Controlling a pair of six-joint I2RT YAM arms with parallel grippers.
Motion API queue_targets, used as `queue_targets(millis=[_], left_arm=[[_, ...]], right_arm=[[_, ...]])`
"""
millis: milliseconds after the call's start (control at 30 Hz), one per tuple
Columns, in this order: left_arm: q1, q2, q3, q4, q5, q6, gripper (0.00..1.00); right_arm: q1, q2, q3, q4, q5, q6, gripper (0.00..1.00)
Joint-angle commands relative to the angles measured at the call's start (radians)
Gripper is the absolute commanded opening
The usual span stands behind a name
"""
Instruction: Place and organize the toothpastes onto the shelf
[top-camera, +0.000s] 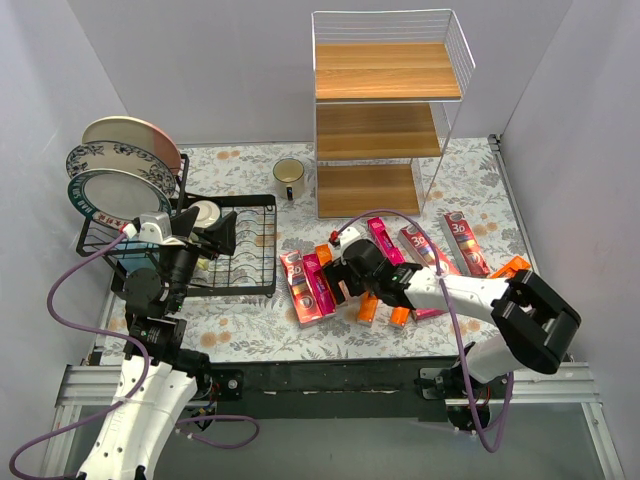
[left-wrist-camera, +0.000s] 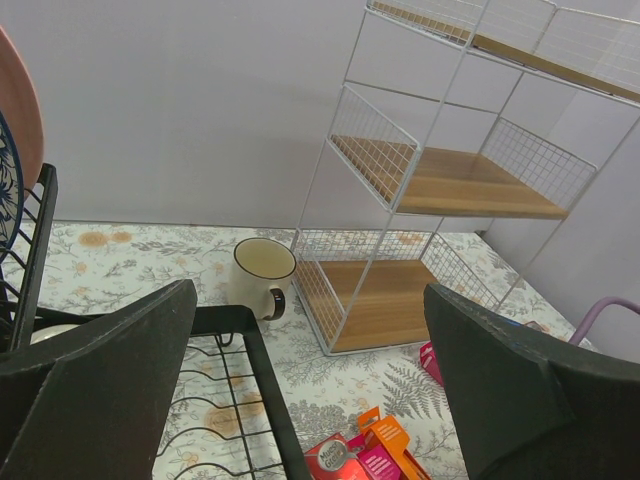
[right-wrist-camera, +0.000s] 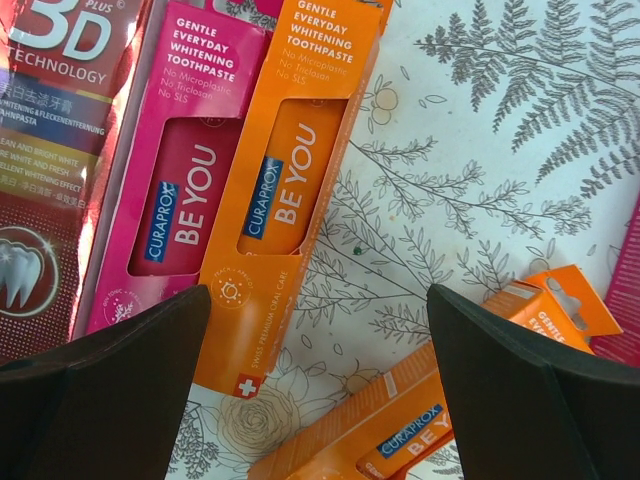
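Right gripper (right-wrist-camera: 317, 300) released, spread wide above a slim orange carton (right-wrist-camera: 290, 170), apparently to straddle its narrow width. Left gripper (left-wrist-camera: 310, 300) likewise released, held over the black wire dish rack (top-camera: 250, 245) at left, clear of the work. Toothpastes (top-camera: 466, 242) lying flat and loosely fanned on the flower-patterned desk (top-camera: 250, 340), just near of the shelf (top-camera: 385, 125): glossy rectangular card in orange, pink, red. White wire frame, pale wooden boards, none yet loaded.

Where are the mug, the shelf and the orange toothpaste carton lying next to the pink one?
mug (left-wrist-camera: 255, 292), left wrist view, on its outer wall below the rim.
shelf (top-camera: 385, 70), top external view, on its bare top wooden board.
orange toothpaste carton (right-wrist-camera: 290, 185), right wrist view, on the middle of its printed front face.
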Motion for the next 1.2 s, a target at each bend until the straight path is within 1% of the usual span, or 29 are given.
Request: queue_targets(millis=[0, 267, 467, 533, 967, 1167], left_arm=[[0.0, -0.002, -0.006, 0.001, -0.005, 0.016, 0.98], [-0.002, 0.001, -0.008, 0.001, -0.006, 0.018, 0.98], [-0.002, 0.003, -0.006, 0.0, -0.003, 0.018, 0.98], [-0.002, 0.001, -0.006, 0.0, -0.003, 0.018, 0.98], [-0.002, 0.003, -0.006, -0.002, -0.008, 0.019, 0.98], [0.0, -0.002, -0.006, -0.003, -0.011, 0.019, 0.98]], right_arm=[[0.003, 0.028, 0.043, 0.039, -0.037, 0.011, 0.98], [0.004, 0.039, 0.054, 0.017, -0.069, 0.01, 0.98], [0.003, 0.045, 0.057, 0.003, -0.051, 0.005, 0.98], [0.003, 0.048, 0.054, -0.03, -0.051, 0.004, 0.98], [-0.005, 0.002, 0.041, -0.075, 0.144, -0.045, 0.98], [-0.022, -0.017, 0.044, -0.077, 0.131, -0.061, 0.96]])
